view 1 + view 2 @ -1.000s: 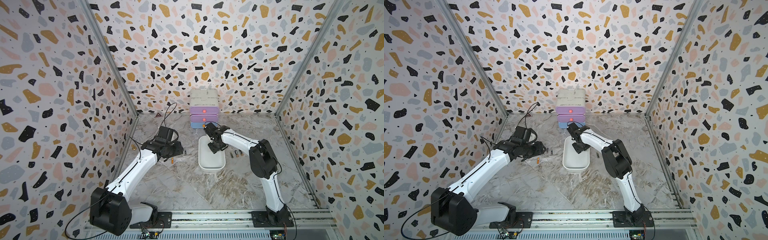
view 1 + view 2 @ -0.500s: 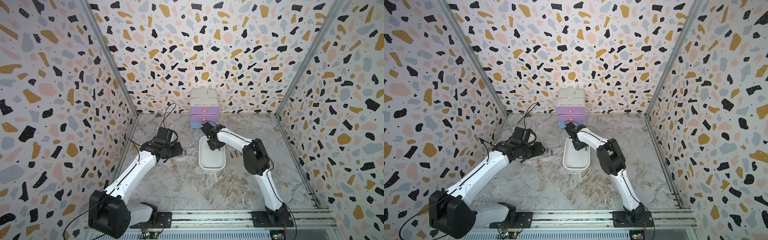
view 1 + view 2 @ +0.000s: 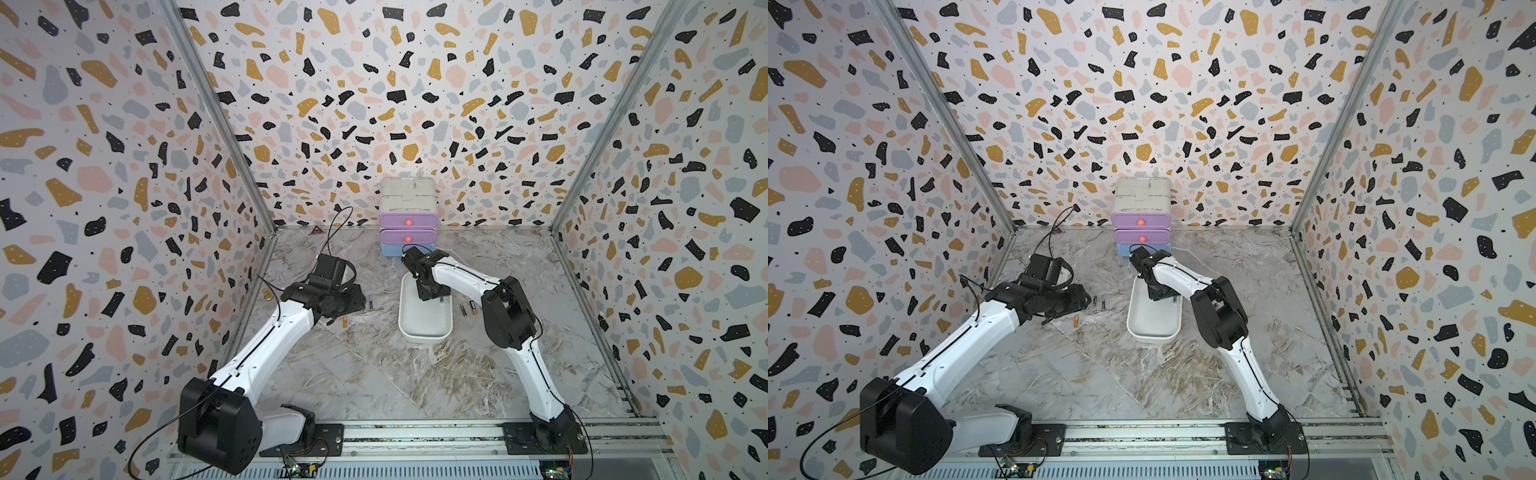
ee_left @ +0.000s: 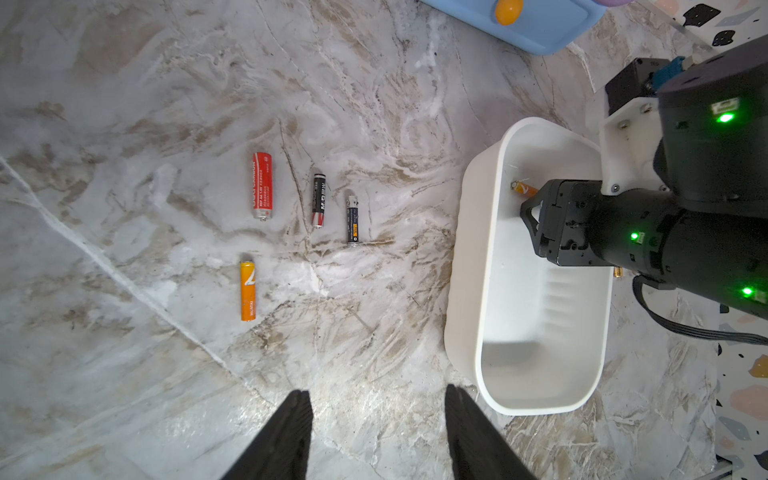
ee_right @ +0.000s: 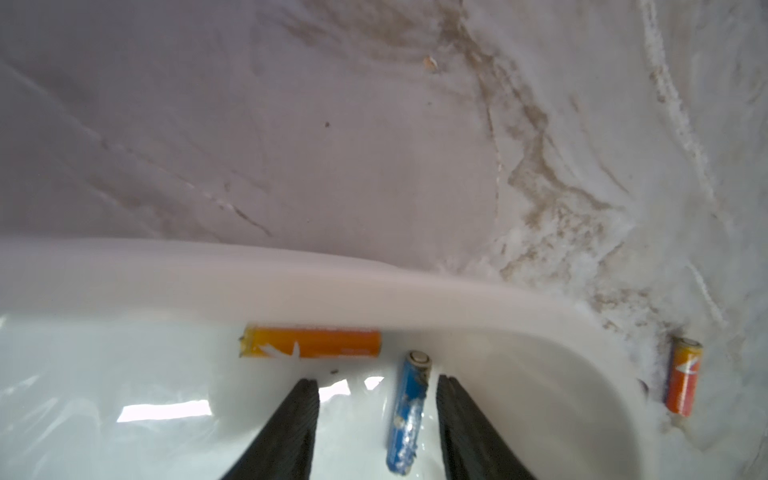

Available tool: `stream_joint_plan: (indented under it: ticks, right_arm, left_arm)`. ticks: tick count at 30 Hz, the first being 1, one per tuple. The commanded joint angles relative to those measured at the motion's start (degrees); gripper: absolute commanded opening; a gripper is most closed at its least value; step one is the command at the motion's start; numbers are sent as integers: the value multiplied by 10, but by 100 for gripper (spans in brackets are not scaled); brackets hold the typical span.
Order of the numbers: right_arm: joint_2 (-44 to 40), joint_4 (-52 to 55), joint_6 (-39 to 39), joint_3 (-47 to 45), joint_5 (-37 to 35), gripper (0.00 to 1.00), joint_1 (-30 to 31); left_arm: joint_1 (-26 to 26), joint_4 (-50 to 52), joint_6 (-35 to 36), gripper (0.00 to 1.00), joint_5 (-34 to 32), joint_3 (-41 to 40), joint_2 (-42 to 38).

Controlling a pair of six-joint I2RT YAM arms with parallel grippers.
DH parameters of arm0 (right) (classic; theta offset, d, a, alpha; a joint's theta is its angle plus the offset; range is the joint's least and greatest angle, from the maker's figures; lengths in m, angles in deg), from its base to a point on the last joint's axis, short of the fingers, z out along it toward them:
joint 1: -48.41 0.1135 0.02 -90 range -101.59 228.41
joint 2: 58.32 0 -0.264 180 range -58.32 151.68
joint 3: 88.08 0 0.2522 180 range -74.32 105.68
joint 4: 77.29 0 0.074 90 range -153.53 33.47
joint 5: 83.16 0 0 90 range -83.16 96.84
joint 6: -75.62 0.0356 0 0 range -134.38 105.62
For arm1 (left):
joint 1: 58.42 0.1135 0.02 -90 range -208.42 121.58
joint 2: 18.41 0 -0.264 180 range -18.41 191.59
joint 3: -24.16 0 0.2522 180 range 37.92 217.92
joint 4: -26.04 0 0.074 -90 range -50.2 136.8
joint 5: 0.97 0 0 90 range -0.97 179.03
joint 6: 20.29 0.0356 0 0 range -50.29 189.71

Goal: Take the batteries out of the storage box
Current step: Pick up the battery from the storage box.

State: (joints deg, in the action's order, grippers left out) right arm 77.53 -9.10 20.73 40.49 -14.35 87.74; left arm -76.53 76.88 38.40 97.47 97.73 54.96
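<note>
The right gripper [image 5: 377, 379], jaws half-open, is straddling a blue cylindrical battery [image 5: 409, 415] inside the glossy white plastic storage box [image 5: 291, 282]; the left gripper [image 4: 377, 390], jaws open, is hovering over the marble tabletop [image 4: 124, 124].

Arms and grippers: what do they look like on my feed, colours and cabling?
Both the left arm and right arm have glossy white link shells with chunky black joints and bases. A thin black cable loops over the left wrist; green lights glow on the right wrist. The left gripper and right gripper each have two tapered black fingers.
</note>
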Motion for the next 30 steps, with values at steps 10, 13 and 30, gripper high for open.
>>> stream_joint_plan:
  ticks: [10,13,30]
  right_arm:
    - [5,1,92,13,75,46,-2]
    - [-4,8,68,21,43,46,-1]
    - [-61,-74,-396,-23,182,53,-25]
  left_arm:
    - [0,-15,4,55,-13,-11,1]
    - [-1,-17,5,55,-15,-16,1]
    - [-1,-13,8,55,-13,-10,5]
